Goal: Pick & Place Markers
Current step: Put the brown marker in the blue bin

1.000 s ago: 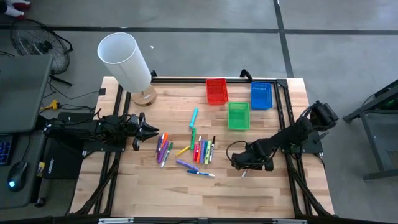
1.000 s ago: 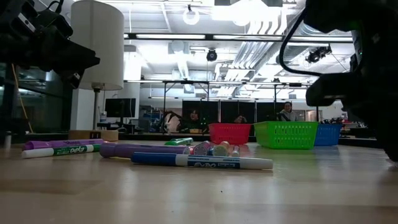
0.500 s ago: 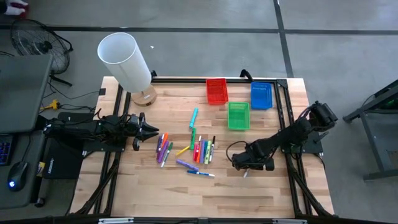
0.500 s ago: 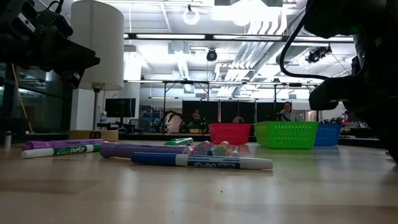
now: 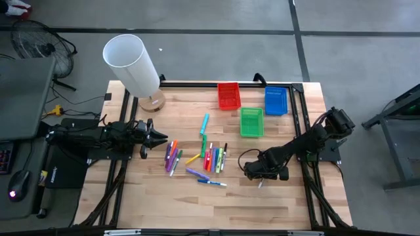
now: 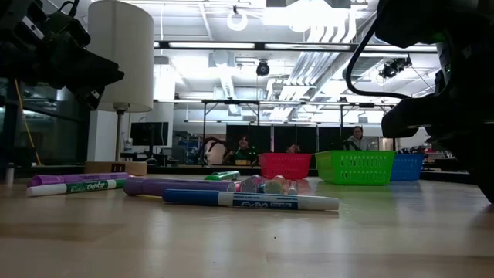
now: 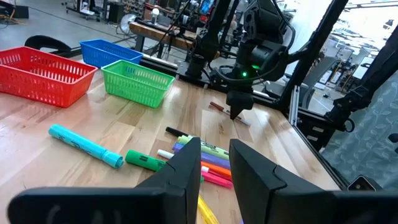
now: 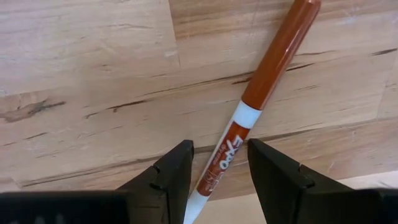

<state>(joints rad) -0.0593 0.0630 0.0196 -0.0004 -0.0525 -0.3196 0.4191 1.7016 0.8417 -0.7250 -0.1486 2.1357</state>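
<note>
Pale wooden table; scattered at its middle, the thin felt-tip markers in mixed colours, lying flat and loose, some side by side touching, others apart; none yet in a tray

Three small rectangular plastic mesh trays along the far side: red tray, green tray, blue tray; as far as the high view shows, nothing in them; judged to be the destinations, set within either arm's reach

One brown-capped white-barrelled marker, lying alone on the wood well apart from the cluster, towards the right side; it runs between the right arm's fingers

Right gripper: lowered close to the table directly over that stray marker; fingers parted and straddling the barrel, not yet clamped on it; judged to be lined up for a pinch across the barrel, the marker lying at a slant to the fingers, so it may roll or swivel when squeezed

Left gripper: held level just beside the near edge of the cluster, pointing at it; fingers a narrow gap apart, holding nothing; apparently waiting

White cylindrical lamp shade on a round wooden base: at the far left corner, clear of the work
</note>
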